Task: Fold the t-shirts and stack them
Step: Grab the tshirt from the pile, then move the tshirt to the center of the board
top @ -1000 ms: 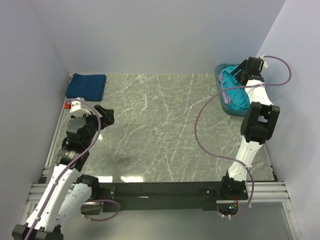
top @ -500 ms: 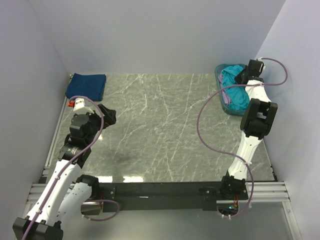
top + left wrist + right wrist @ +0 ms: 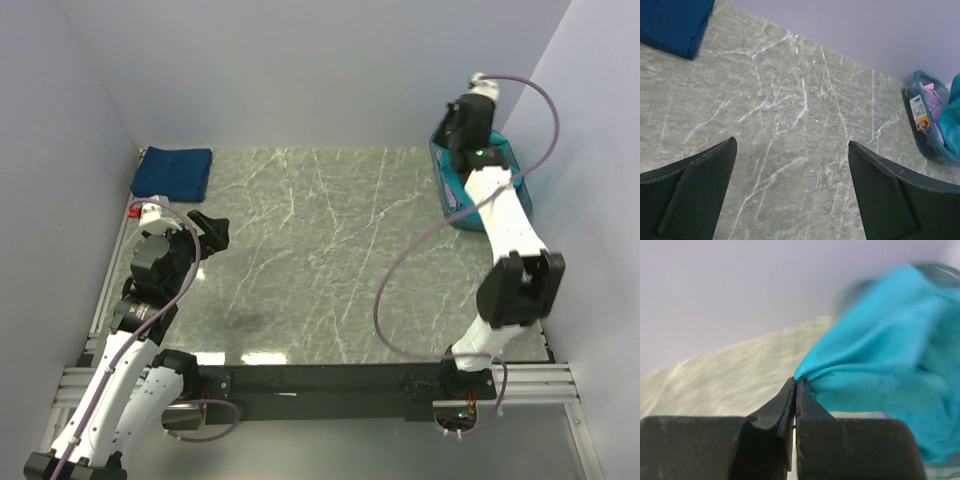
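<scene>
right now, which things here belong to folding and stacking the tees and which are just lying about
Job in hand:
teal cloth t-shirt, pinched in the right gripper
folded navy cloth t-shirt, far left corner
lavender cloth t-shirt, far right

Just there:
teal-blue plastic laundry basket, holding the lavender one
grey marbled table
left gripper, open, holding nothing

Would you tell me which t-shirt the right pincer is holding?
The teal t-shirt, pinched in the shut right pincer; the navy t-shirt lies folded far left, untouched.
</scene>
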Motion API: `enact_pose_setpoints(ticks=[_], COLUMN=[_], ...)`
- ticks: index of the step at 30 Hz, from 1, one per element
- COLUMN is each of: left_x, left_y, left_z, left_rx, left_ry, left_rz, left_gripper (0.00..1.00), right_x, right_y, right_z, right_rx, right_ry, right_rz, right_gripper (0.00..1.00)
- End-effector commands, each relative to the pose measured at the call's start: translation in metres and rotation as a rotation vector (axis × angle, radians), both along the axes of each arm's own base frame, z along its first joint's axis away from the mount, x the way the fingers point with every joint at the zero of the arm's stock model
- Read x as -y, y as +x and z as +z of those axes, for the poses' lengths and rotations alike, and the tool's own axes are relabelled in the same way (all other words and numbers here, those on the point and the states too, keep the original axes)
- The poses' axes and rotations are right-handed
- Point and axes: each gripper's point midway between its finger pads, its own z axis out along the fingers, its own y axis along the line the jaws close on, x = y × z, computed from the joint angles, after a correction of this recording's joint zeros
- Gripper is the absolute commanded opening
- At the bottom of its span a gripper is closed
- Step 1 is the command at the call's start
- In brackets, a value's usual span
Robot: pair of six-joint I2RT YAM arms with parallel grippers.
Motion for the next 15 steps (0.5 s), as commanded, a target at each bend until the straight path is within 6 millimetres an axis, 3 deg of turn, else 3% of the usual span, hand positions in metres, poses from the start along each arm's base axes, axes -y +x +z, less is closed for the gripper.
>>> enact_pose_setpoints(ticks=[1,2,3,6,7,9,10,12,13,15], left_x=[0.003,0.003,0.003,0.002,0.001,-0.001,-0.001,-0.003,-0.004,-0.009], left_y=[-0.003,-0.003,-0.005,-0.006,-0.006,-0.007,-0.007,-0.007,-0.007,-0.007], left_z=[0.021,0.02,0.022,0.022,0.022,0.023,0.022,0.022,0.022,0.022], left_rx=[0.066,0.063,0.07,0.069,0.069,0.068,0.065,0.063,0.062,0.056], left_ry=[-0.032,-0.032,-0.035,-0.037,-0.037,-0.039,-0.037,-0.04,-0.039,-0.035], left_rz=[-0.015,-0.015,-0.014,-0.009,-0.004,0.004,0.007,0.018,0.024,0.05], left_gripper=[0.99,0.99,1.0,1.0,0.99,1.0,0.99,0.99,0.99,0.99], right_x=[-0.068,-0.087,-0.131,-0.201,-0.242,-0.292,-0.331,-0.371,-0.407,-0.442], right_y=[-0.039,-0.049,-0.064,-0.094,-0.114,-0.141,-0.169,-0.192,-0.227,-0.252], right_z=[0.023,0.017,0.012,-0.011,-0.02,-0.046,-0.054,-0.074,-0.078,-0.088], right_rx=[0.022,0.002,-0.008,-0.068,-0.09,-0.161,-0.183,-0.248,-0.278,-0.336], right_ry=[-0.116,-0.122,-0.12,-0.128,-0.13,-0.116,-0.113,-0.095,-0.064,-0.057], right_rz=[0.134,0.177,0.288,0.472,0.573,0.719,0.826,0.937,1.083,1.195], right_gripper=[0.0,0.0,0.0,0.0,0.0,0.0,0.0,0.0,0.0,0.0])
